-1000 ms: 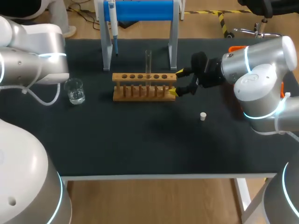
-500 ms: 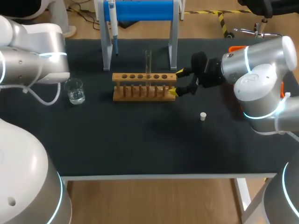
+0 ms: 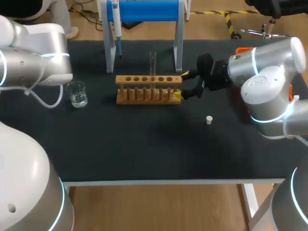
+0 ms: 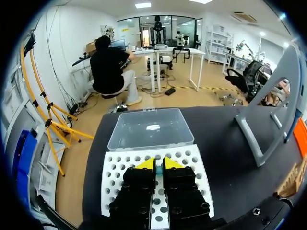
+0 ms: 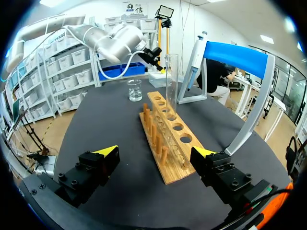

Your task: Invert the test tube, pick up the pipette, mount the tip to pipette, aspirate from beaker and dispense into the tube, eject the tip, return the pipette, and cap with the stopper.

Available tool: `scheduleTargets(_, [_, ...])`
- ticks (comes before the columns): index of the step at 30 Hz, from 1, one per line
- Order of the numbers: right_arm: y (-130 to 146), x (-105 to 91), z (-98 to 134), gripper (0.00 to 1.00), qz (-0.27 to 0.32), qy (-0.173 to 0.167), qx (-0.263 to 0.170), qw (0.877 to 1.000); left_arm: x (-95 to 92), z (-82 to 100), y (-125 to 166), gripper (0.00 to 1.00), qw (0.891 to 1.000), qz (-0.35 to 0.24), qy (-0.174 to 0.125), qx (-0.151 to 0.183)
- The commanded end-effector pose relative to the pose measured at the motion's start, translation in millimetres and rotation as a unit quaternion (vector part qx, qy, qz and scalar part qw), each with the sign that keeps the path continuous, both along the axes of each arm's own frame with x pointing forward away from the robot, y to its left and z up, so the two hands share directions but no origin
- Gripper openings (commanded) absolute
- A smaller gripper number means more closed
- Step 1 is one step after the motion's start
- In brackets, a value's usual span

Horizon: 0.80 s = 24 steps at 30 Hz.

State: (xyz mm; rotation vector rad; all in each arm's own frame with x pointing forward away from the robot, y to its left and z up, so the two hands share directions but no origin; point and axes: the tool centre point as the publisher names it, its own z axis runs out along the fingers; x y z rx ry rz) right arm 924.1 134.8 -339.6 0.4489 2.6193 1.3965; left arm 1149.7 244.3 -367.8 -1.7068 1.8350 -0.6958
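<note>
A clear test tube stands upright in the wooden rack. My right gripper is open wide, its fingers on either side of the rack's near end without touching it. The pipette hangs on the blue stand. A glass beaker stands left of the rack. The white stopper lies on the mat. My left gripper is shut over the white tip box. A bluish speck shows in the slit between its tips; I cannot tell if it is gripped.
The tip box's clear lid lies open ahead of the left gripper. A grey stand leg rises beside it. An orange object sits behind my right arm. Bare black mat spans the table's front half.
My left arm's casing has edged slightly to the right in the head view. The right gripper, rack, tube and stopper are where they were.
</note>
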Motion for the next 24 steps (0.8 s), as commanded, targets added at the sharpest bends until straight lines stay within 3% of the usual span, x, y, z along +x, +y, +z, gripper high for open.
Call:
scheduleTargets(1, [-0.3,-0.2,0.4,1.00,0.000,0.001,-0.001,1.000,3.5,-0.4,1.3,0.00,1.000,0.000,0.007,0.001])
scheduleTargets(24, [-0.3,-0.2,0.4,1.00,0.000,0.001,-0.001,1.000,0.1,22.5,3.3,0.00,1.000,0.009,-0.009,0.010])
